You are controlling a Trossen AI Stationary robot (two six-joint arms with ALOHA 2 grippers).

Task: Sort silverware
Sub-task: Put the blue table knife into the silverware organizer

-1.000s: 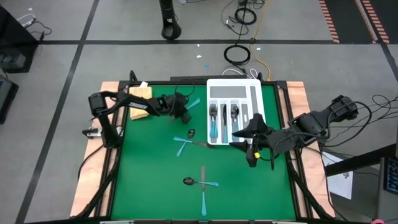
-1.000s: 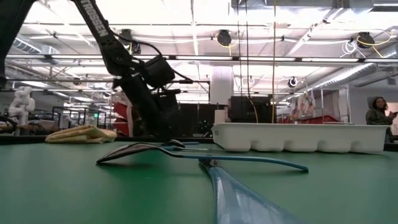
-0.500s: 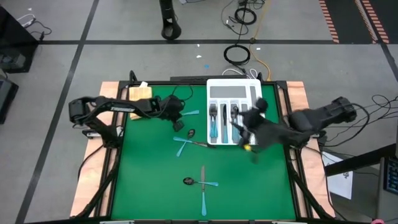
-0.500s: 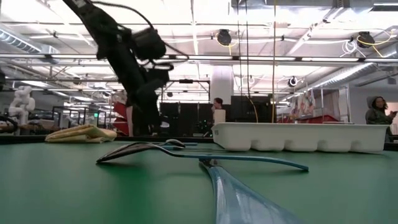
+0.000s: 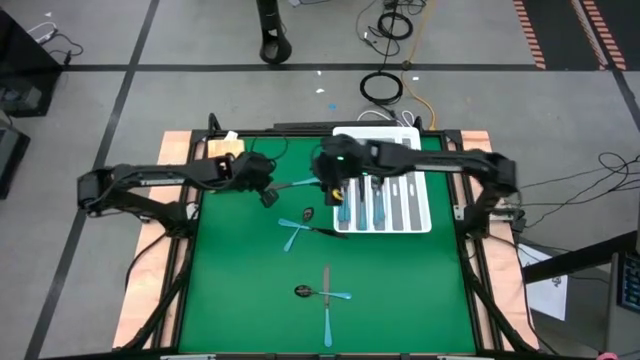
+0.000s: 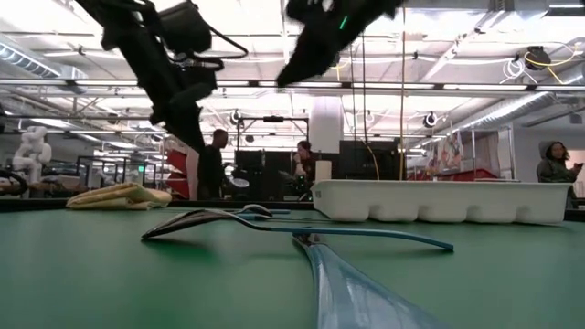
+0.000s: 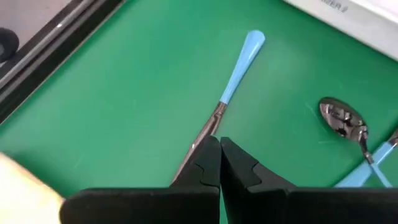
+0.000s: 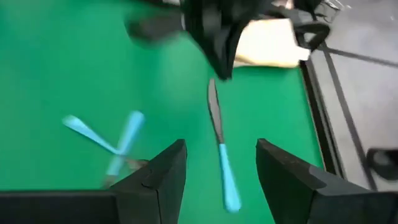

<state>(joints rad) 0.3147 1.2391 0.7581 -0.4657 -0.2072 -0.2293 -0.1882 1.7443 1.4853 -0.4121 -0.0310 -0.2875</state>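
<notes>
My left gripper hangs above the far left part of the green mat, shut and empty, above a knife that has a light-blue handle. My right gripper is open and holds nothing. It hovers at the left edge of the white tray, looking toward the knife and my left gripper. Some silverware lies in the tray's compartments. More lies on the mat: a spoon, a crossed pair, and a spoon and knife nearer. My left gripper is above the knife's metal blade, with nothing at the fingertips. The fingers slant down from the table's left. The blue handle points away from them toward the tray. The knife lies flat on the mat.
A folded yellow cloth lies at the mat's far left corner. The tray takes up the far right part. In the low view, silverware lies close in front of the camera. Bare mat shows near left and near right.
My right arm swung from the mat's right side, down and across the tray, toward the far left, and ended beside my left gripper. My left gripper rose and drew back toward the table's left, leaving the knife on the mat.
</notes>
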